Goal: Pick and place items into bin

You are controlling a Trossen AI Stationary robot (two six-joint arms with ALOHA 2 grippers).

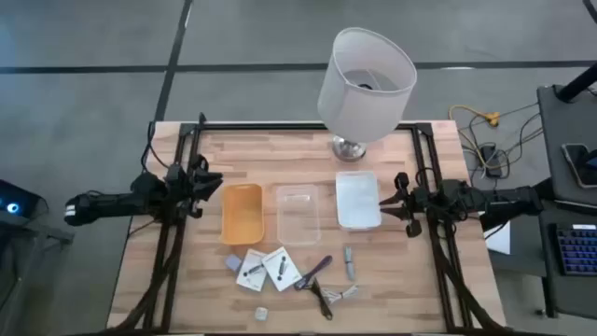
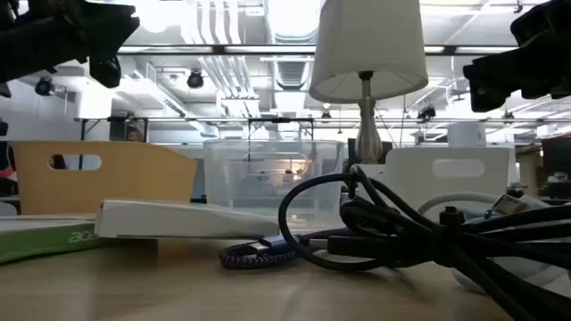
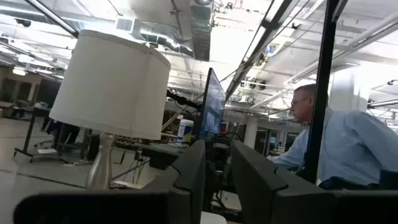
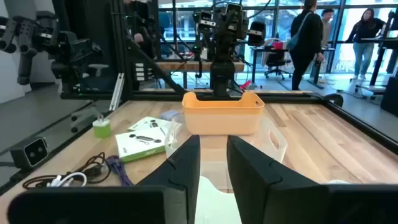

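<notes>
The items lie loose on the near part of the table: two white flat packets [image 1: 266, 268], a purple and black cord [image 1: 315, 273], small grey pieces [image 1: 349, 262], a white cord bundle [image 1: 341, 294] and a small white piece [image 1: 262, 313]. In the low view the black cords [image 2: 401, 223] fill the foreground. Three bins stand in a row: orange [image 1: 241, 213], clear [image 1: 298, 215], white [image 1: 357, 199]. My left gripper [image 1: 211, 183] hovers at the left edge beside the orange bin, open by a narrow gap. My right gripper [image 1: 399, 199] hovers beside the white bin, also narrowly open.
A large white lamp [image 1: 366, 82] stands on its metal foot at the far edge behind the white bin. Black frame rails run along both table sides. People sit and stand in the room beyond the table. Bare wood shows to the left and right of the items.
</notes>
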